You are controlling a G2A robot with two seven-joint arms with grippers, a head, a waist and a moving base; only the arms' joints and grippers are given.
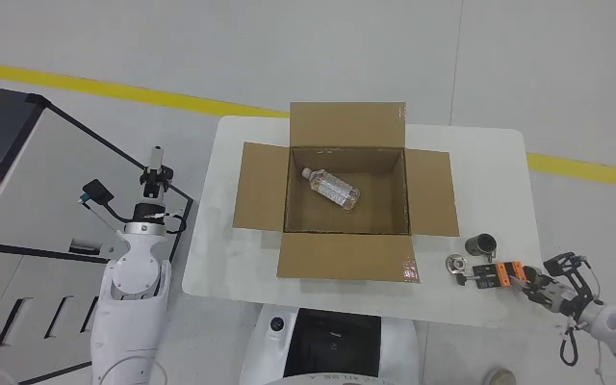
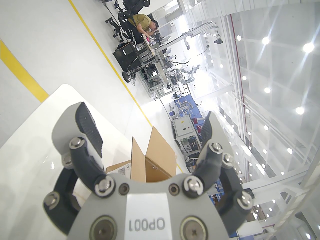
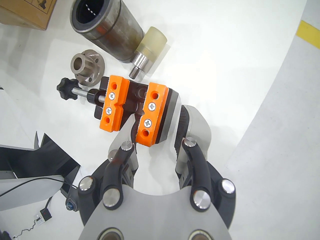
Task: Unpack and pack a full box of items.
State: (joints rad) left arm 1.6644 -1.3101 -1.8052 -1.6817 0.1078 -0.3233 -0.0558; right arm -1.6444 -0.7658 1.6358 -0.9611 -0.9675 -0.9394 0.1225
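One white table (image 1: 481, 154) bore an open cardboard box (image 1: 346, 255) with a water bottle (image 1: 331, 188) lying inside. Beside the box lay a steel sleeve (image 3: 107, 23) and an orange-jawed vise (image 3: 117, 101), whose end block the right gripper (image 3: 157, 123) pinched. The left gripper (image 2: 147, 112) hung spread by the table's opposite side.

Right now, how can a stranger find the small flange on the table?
Start at the open cardboard box; parts lie near its right flap. The flange is the low grey disc with a hollow hub, between the steel cylinder and the vise's black knob.
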